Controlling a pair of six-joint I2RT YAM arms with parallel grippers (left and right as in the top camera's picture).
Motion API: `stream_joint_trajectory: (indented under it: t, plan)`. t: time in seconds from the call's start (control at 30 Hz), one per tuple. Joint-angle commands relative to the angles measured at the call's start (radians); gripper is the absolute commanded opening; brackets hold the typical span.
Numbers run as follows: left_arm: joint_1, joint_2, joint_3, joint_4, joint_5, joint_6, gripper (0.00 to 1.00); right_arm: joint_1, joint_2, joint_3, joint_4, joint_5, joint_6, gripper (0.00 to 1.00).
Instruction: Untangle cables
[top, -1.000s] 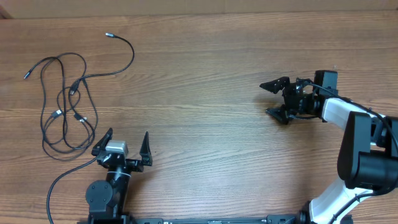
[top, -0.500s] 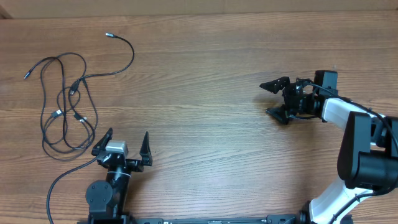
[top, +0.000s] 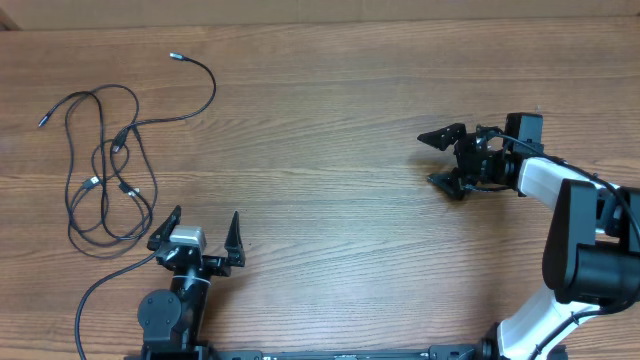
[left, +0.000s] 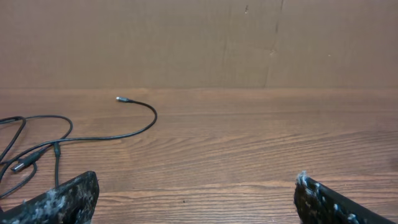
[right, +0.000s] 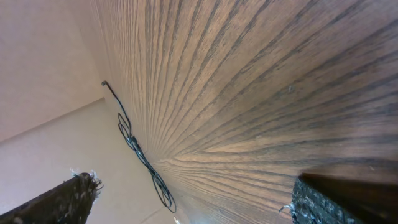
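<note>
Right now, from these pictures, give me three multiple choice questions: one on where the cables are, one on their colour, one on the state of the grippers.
1. Where on the table do the cables lie in the overhead view? A) far left B) centre C) far right
2. What colour are the cables? A) white B) black C) red
3. How are the left gripper and right gripper? A) both open, empty B) both shut on cables C) one open, one shut
Answers: 1 A, the tangle sits near the left edge. 2 B, the cords are black. 3 A, each one's fingers stand apart with nothing between.
</note>
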Motion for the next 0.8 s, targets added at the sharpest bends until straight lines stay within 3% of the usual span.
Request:
stream_joint_trajectory:
  t: [0.0,0.77]
  plan:
    - [0.009,-0.011,-0.003,-0.004,-0.013,0.019,0.99,-0.006,0.03,-0.018,-0.003,0.097,-0.027,1.0]
    - [0.009,-0.011,-0.003,-0.004,-0.013,0.019,1.0,-0.02,0.035,-0.018,-0.002,0.102,-0.027,1.0]
